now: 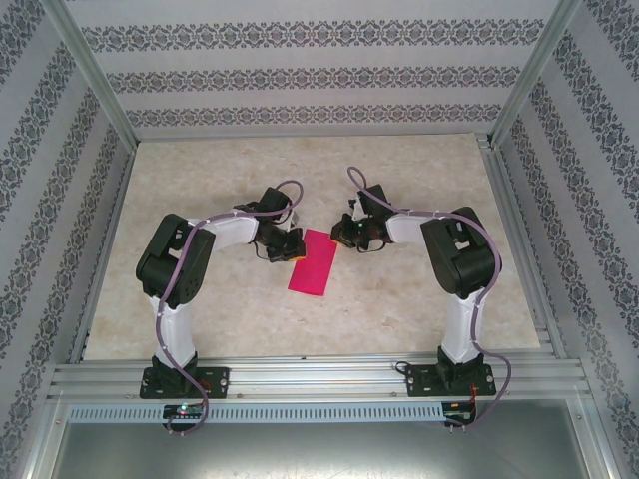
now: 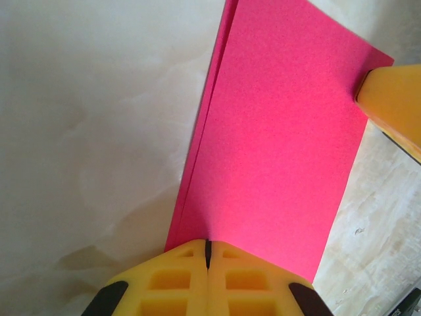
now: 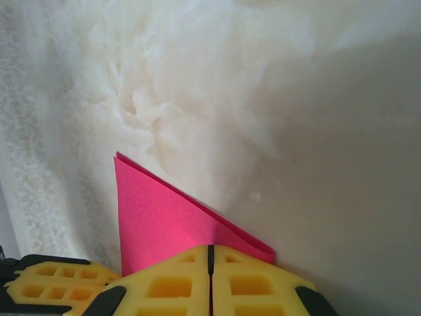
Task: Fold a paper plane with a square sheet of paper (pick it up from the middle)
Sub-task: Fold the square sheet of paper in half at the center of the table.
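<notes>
Magenta-pink, the square sheet of paper (image 1: 314, 262) lies folded in half as a narrow strip near the middle of the marble-patterned table (image 1: 419, 309). In the top view its long sides run from about one o'clock down to seven o'clock.

The left gripper (image 1: 290, 246) sits at the strip's ten o'clock, about midway along its left long edge. The right gripper (image 1: 342, 236) sits at the strip's one o'clock, at the far right corner. The two point toward each other across the strip's far half.

In the left wrist view the left gripper (image 2: 208, 247) has its yellow jaws closed, with only a thin dark seam between them. Their tips meet the paper close to its left long edge, at six o'clock. Along the strip's ten o'clock side two layers show, slightly offset. At two o'clock a yellow finger of the right gripper (image 2: 391, 99) touches the paper's corner.

In the right wrist view the right gripper (image 3: 211, 249) is closed too, its tips against the paper (image 3: 158, 210), which spreads toward ten o'clock. The left gripper (image 3: 52, 283) shows at eight o'clock.

I cannot tell whether either pincer pinches the paper or merely presses on it.
</notes>
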